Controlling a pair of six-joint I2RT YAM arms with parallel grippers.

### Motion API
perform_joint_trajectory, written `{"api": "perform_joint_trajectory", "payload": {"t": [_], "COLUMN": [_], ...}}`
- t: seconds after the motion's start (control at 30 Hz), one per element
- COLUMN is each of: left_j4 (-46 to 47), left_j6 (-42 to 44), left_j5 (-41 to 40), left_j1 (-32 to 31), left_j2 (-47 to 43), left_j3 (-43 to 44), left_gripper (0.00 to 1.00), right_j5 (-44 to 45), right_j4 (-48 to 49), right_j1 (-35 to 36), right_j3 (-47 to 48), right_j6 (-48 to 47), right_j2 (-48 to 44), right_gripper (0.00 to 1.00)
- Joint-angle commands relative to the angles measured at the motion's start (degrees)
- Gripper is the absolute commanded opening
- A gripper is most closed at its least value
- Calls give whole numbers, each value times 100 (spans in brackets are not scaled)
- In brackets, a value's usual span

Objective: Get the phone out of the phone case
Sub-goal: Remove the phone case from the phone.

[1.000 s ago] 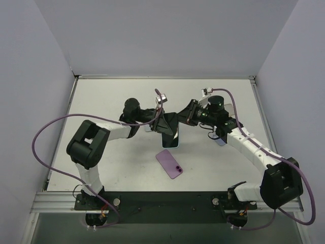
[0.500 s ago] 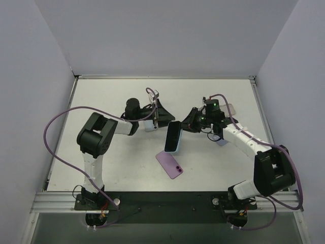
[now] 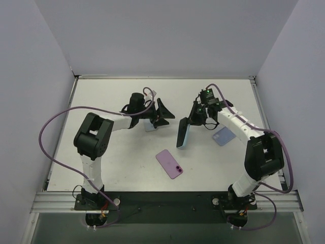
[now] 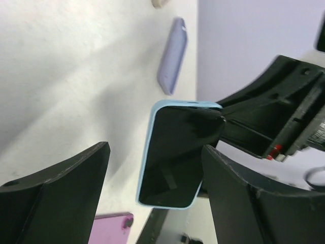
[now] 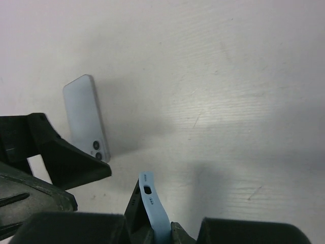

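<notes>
A black-screened phone (image 3: 181,133) in a light-blue phone case (image 3: 186,138) hangs above the table, standing on edge. My right gripper (image 3: 191,122) is shut on its upper end. In the right wrist view the phone case's bottom lip (image 5: 151,199) curves up between my right gripper's (image 5: 158,231) fingers, a dark phone edge beside it. My left gripper (image 3: 163,116) is open, left of the phone and apart from it. In the left wrist view the phone (image 4: 177,152) shows beyond my left gripper's (image 4: 155,152) spread fingers (image 4: 66,188).
A pale blue phone (image 3: 151,125) lies back up on the table under the left gripper, also seen as the pale blue phone (image 5: 86,118). A purple phone (image 3: 169,163) lies at front centre. A lavender case (image 3: 224,135) lies to the right.
My left gripper has opened, let go of the cased phone and moved lower. My right gripper has carried the phone to the right and turned it on edge.
</notes>
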Motion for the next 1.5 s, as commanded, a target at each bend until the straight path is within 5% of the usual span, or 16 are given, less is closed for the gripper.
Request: {"api": "perform_joint_trajectory", "payload": {"t": [0.0, 0.17, 1.47], "left_j4": [-2377, -3223, -4208], "left_j6": [1242, 1339, 1111], "left_j5": [-1167, -1713, -2118], "left_j1": [-10, -10, -388], "left_j2": [-647, -832, -542], "left_j3": [769, 910, 1253], "left_gripper": [83, 82, 84], "right_j5": [996, 1533, 1437], "right_j4": [-1209, -1589, -1378], "right_j1": [30, 214, 961], "right_j3": [874, 1174, 58], "right_j6": [-745, -1018, -1036], "right_j2": [266, 828, 2623], "right_gripper": [0, 0, 18]}}
